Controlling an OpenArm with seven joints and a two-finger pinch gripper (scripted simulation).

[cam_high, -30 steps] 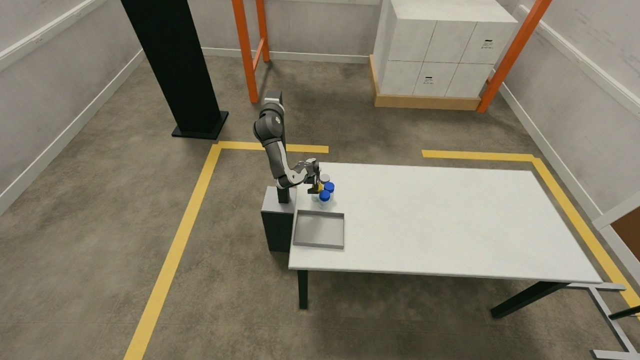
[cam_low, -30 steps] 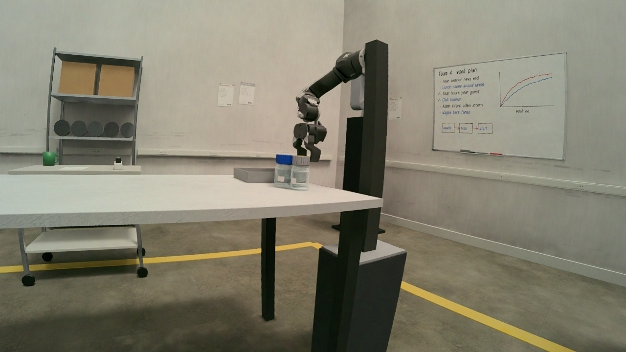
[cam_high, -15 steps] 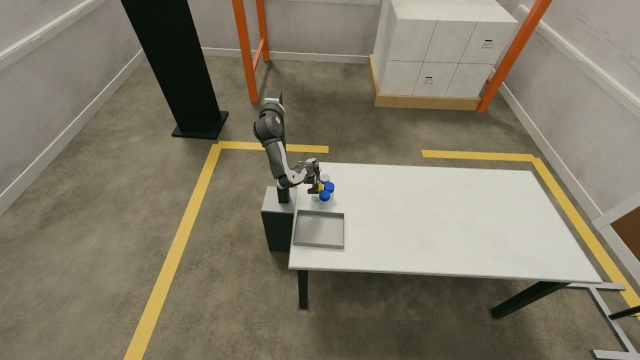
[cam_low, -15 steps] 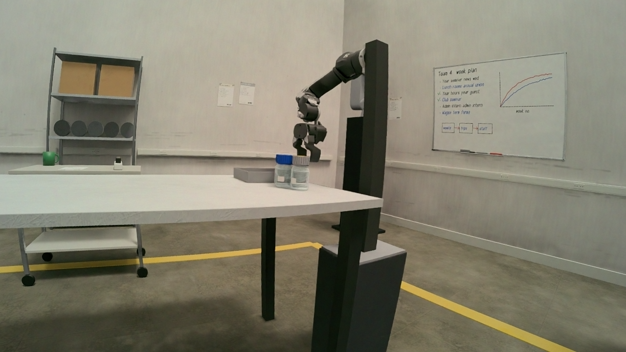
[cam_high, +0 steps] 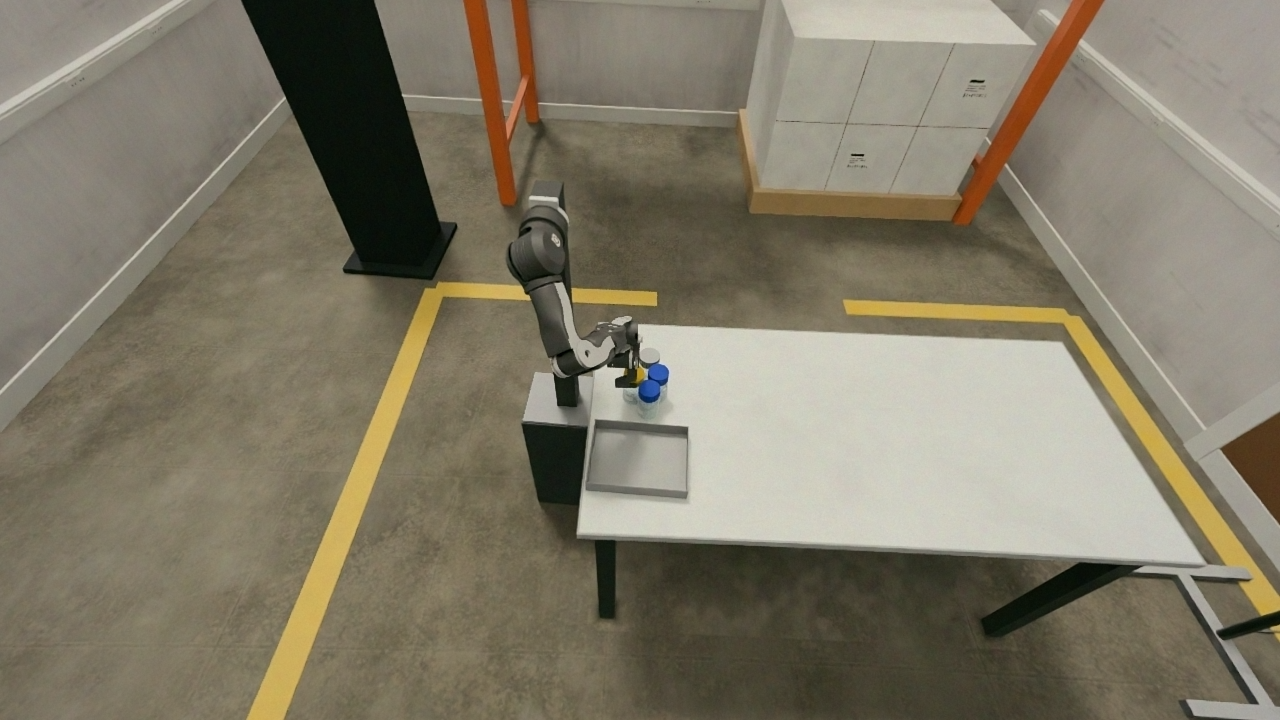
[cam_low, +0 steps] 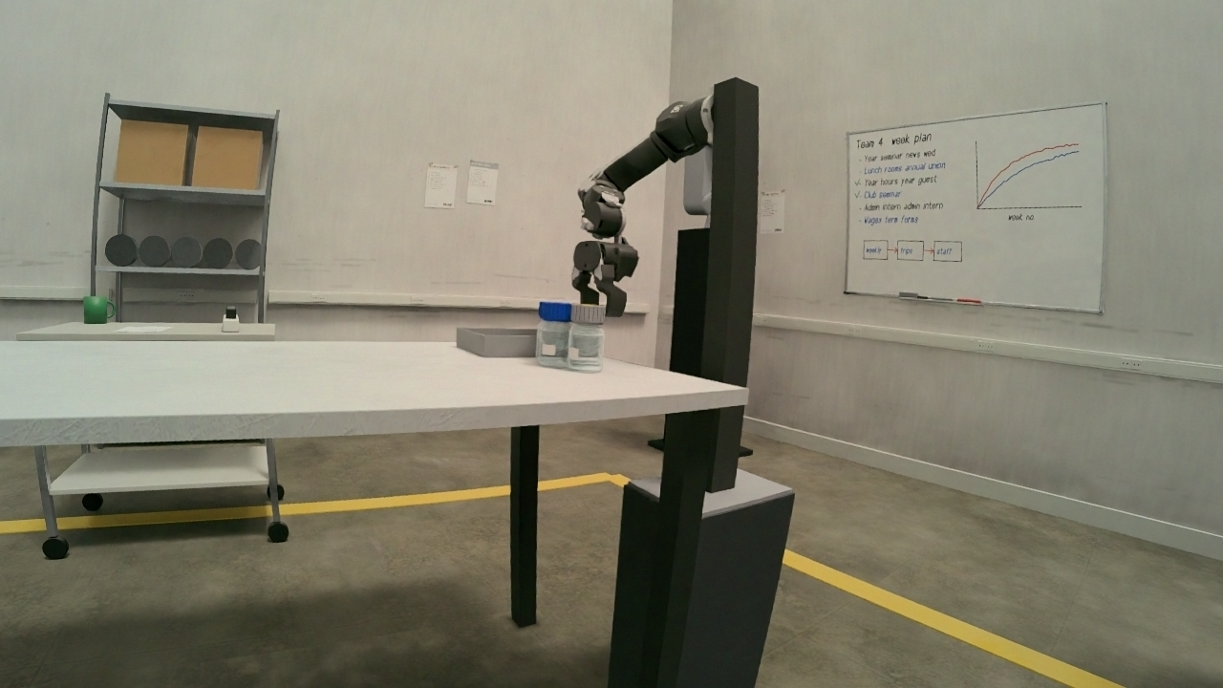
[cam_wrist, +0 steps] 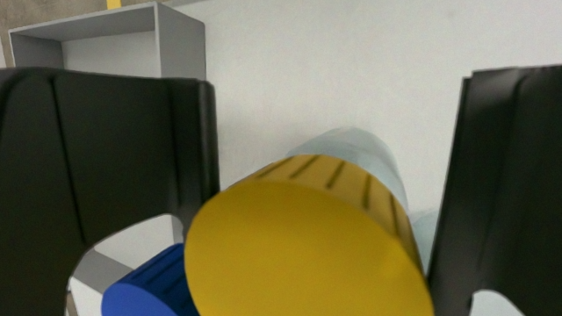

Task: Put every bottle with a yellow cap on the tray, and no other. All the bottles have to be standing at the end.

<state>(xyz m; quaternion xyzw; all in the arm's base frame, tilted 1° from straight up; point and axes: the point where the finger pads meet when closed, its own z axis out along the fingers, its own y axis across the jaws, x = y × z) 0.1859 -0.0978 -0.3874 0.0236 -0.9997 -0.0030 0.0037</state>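
Near the white table's (cam_high: 895,447) corner stood four clear bottles in a tight cluster — two blue-capped (cam_high: 657,372), one grey-capped (cam_high: 649,356), one yellow-capped bottle (cam_wrist: 307,237). The black two-finger gripper (cam_wrist: 322,184) straddled the yellow cap from above, jaws clamped on it, its axis upright — the shallow grey tray (cam_high: 637,490) lay just beside.

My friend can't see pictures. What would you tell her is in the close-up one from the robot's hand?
A clear bottle with a yellow cap fills the middle, gripped between the gripper's two black fingers. A blue cap peeks out at the lower left, and the grey tray sits on the white table at the upper left.
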